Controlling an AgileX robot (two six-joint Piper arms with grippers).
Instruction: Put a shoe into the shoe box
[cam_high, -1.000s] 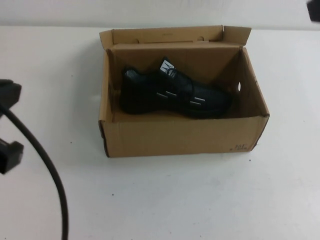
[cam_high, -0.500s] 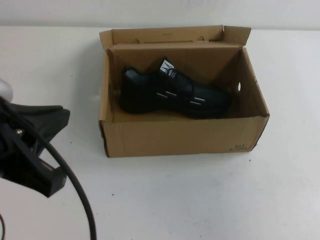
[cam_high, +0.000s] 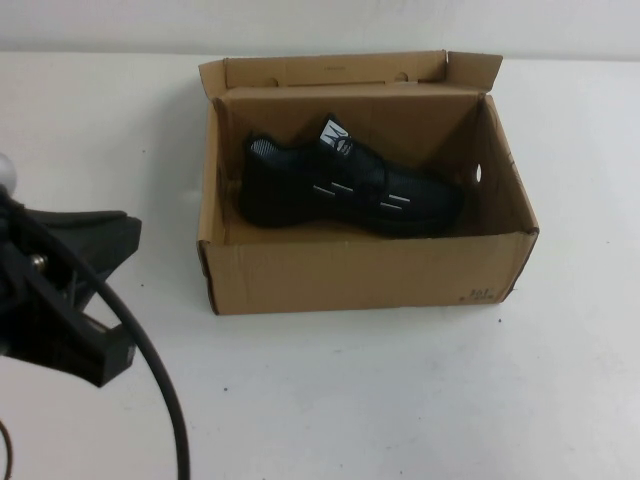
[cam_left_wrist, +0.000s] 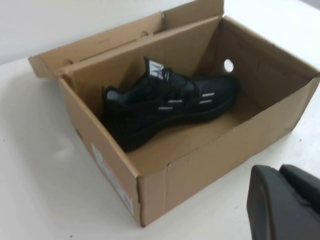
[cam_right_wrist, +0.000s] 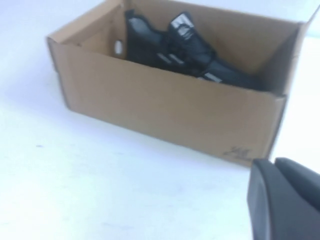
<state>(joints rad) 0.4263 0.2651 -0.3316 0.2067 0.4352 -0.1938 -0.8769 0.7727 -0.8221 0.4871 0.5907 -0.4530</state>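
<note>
Lying inside one shoe box (cam_high: 360, 275), one shoe (cam_high: 345, 190); left gripper (cam_high: 60, 290) nearby, right gripper (cam_right_wrist: 287, 200) apparently off-table, both shut on nothing.

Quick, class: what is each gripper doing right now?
Left gripper: left of the shoe box, holding nothing; fingers shut.
Right gripper: near the box, shut on nothing.

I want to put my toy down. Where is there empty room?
Bare table in front of the shoe box and to its right. Inside, a floor strip beside the shoe. Crowded at the left, where the left gripper sits; the right gripper shows only in its wrist view.
</note>
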